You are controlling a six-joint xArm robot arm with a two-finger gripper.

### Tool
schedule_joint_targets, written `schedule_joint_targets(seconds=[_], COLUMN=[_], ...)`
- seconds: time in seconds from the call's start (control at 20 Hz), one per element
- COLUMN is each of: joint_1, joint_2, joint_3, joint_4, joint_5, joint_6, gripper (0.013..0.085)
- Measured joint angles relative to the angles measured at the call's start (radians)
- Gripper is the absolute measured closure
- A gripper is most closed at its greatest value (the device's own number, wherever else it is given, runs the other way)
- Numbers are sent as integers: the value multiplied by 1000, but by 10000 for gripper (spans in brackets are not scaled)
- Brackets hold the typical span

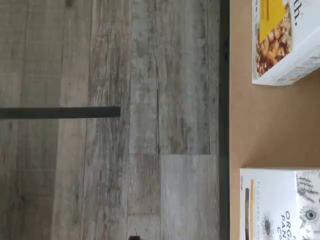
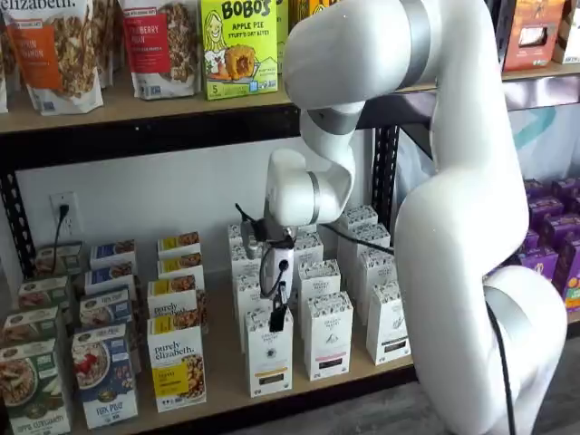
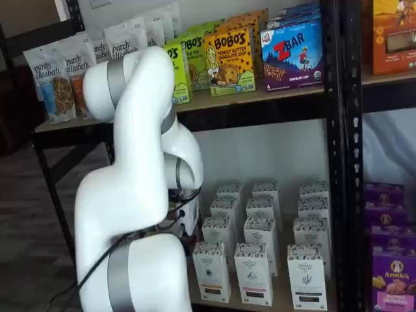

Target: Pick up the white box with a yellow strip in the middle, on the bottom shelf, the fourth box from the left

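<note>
The white arm fills both shelf views, bulky and smooth. The bottom shelf, pale board with a black front rail, carries rows of cartons. The white box, tall and narrow with a yellow-brown strip, stands at the front. In a shelf view the gripper hangs just above it, side-on, jaws taken as spread. The wrist view shows grey plank flooring

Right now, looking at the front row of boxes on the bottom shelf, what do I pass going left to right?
Green cereal box → blue cereal box → granola box with yellow band → white box under the tool → white carton with black strip → another white carton.
</note>
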Motion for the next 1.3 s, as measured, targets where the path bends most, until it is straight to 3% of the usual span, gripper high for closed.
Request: schedule_joint_targets(seconds=[0.15, 0.35, 0.8, 1.3], joint_1=[-7, -9, -6, -22], joint_2=[24, 49, 116, 232], joint_3=[-53, -91, -142, -243], joint_4=[-6, -21, -49, -44], joint_5=[61, 76, 27, -23], joint_6=[3, 16, 42, 18], gripper=[130, 130, 130, 130])
